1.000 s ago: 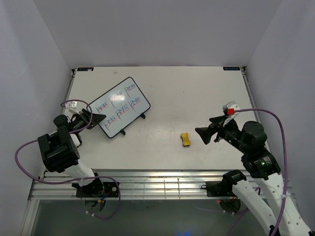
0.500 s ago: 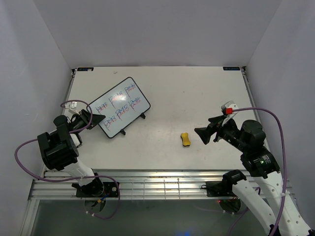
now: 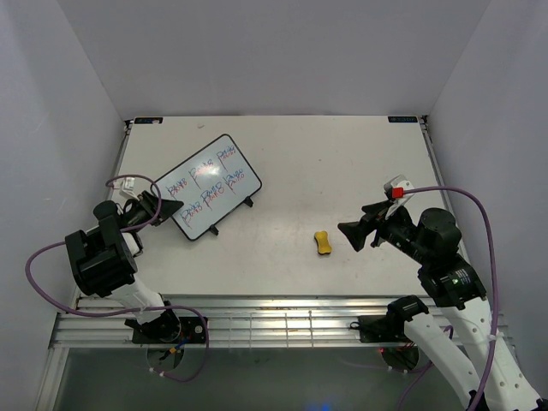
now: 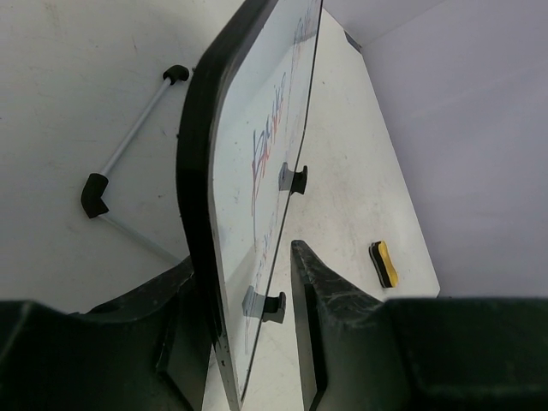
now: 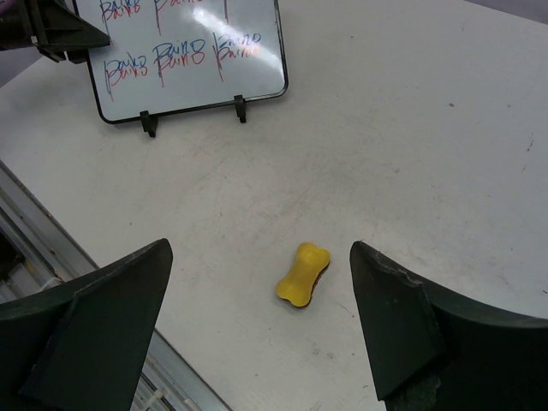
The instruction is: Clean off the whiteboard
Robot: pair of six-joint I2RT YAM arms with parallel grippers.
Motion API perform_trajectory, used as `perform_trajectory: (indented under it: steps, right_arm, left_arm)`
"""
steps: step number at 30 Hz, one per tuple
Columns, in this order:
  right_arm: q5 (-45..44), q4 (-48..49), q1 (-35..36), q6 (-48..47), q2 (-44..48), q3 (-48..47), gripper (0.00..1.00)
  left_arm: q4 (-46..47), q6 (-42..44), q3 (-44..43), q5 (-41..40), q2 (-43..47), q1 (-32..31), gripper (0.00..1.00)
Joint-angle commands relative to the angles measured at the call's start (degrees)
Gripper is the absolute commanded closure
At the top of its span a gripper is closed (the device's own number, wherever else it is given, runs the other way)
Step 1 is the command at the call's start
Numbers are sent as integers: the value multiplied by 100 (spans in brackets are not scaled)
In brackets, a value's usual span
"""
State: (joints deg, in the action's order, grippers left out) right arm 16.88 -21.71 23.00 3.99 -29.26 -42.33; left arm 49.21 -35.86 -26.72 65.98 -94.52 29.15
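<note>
Left gripper (image 3: 169, 205) jaws spread, straddling near-left edge of whiteboard (image 3: 210, 184), propped on its feet at table (image 3: 342, 163) far left. Right gripper (image 3: 351, 233) wide apart, just right of yellow eraser (image 3: 323, 243).

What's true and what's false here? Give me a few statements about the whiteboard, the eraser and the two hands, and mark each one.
1. The whiteboard carries red and blue writing. True.
2. The right hand is holding the yellow eraser. False: the hand is open and the eraser lies untouched on the table.
3. The left hand has one finger on each side of the whiteboard's edge. True.
4. The eraser rests on the whiteboard. False: it lies on the table, well apart from the whiteboard.
</note>
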Motion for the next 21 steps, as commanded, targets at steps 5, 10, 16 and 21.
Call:
perform_trajectory:
  steps: [5, 10, 16, 21]
  right_arm:
    - [-1, 141, 29, -100, 52, -241, 10]
    - [-45, 150, 29, -135, -1, -267, 10]
    - [-106, 185, 29, -161, -36, -241, 10]
    - [-98, 203, 29, -162, -63, -232, 10]
  left_arm:
    - [-596, 465, -228, -93, -32, -41, 52]
    - [-799, 624, -263, -155, 22, -41, 54]
    - [-817, 641, -273, -137, 21, -67, 73]
    - [-869, 685, -272, -85, 118, -137, 88]
